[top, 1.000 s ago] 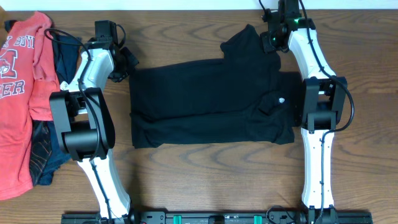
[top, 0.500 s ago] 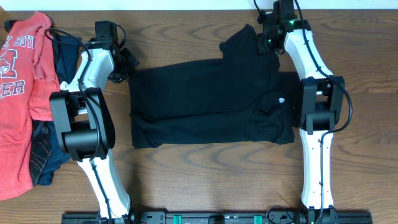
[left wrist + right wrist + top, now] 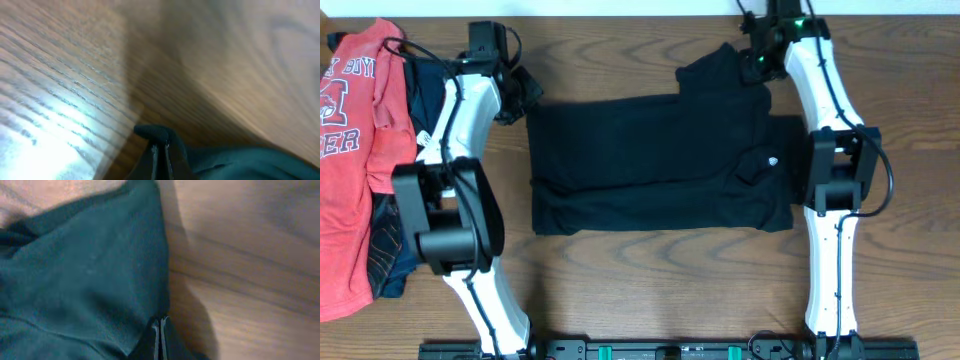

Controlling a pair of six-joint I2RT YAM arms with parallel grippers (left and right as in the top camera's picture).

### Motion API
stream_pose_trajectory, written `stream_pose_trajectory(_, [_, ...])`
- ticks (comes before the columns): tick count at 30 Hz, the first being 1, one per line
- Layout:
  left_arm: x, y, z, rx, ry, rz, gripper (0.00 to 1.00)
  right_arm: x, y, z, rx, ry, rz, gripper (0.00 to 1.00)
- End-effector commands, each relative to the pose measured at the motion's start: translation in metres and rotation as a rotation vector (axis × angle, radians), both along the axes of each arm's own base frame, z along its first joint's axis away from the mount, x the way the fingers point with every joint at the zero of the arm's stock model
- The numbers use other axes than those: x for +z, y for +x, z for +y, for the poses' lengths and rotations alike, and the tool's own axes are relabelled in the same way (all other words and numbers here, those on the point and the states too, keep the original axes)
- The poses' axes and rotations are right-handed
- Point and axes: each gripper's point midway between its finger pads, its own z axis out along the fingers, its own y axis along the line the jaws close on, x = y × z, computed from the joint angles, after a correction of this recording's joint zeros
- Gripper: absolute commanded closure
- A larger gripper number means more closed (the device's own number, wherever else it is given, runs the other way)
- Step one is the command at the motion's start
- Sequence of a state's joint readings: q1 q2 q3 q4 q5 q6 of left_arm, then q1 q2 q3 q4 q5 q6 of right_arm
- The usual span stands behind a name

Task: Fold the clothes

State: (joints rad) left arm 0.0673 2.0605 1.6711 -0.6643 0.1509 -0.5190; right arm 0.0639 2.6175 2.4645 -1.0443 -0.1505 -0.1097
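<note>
The black shirt (image 3: 650, 160) lies spread and partly folded mid-table, a small white logo (image 3: 773, 160) near its right side. My left gripper (image 3: 523, 92) sits at the shirt's far left corner. In the left wrist view its jaws (image 3: 160, 146) are shut, with a bunched tip of dark fabric (image 3: 152, 132) pinched between them. My right gripper (image 3: 753, 68) is at the raised far right part of the shirt. In the right wrist view it (image 3: 160, 326) is shut on the edge of the dark cloth (image 3: 90, 275), bare wood to the right.
An orange-red lettered T-shirt (image 3: 350, 150) lies at the far left over a navy garment (image 3: 390, 240), close behind my left arm. The table's far edge (image 3: 620, 12) runs just beyond both grippers. Bare wood (image 3: 650, 290) shows in front of the shirt.
The right gripper has shut on the shirt's far right edge. The left arm has shifted slightly away from me, keeping its hold on the corner.
</note>
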Motion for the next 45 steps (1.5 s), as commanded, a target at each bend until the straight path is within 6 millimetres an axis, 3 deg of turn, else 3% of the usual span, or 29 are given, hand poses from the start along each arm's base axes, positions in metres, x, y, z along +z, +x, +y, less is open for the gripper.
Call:
stream_pose_trajectory(1, [0.039,0.004,-0.003,-0.025,0.019,-0.076,0.94,0.059,0.009,-0.027,-0.059,-0.009,-0.101,0.99])
stream_pose_trajectory(13, [0.044,-0.021,-0.009,-0.035,0.013,0.001,0.94,0.1,-0.024,-0.04,-0.067,-0.018,-0.057,0.99])
stream_pose_trajectory(22, [0.068,-0.037,-0.017,-0.066,0.021,-0.007,0.94,0.098,-0.074,-0.04,-0.061,-0.024,0.127,0.99])
stream_pose_trajectory(29, [0.093,-0.055,-0.018,-0.077,0.027,-0.016,0.94,0.107,-0.09,-0.034,-0.062,0.015,0.17,0.99])
stream_pose_trajectory(40, [0.089,-0.093,-0.019,-0.084,0.019,0.115,0.94,0.141,-0.132,-0.033,-0.102,0.025,0.247,0.99])
stream_pose_trajectory(45, [0.096,-0.101,-0.02,-0.095,0.023,0.116,0.94,0.142,-0.148,-0.032,-0.142,0.033,0.307,0.99])
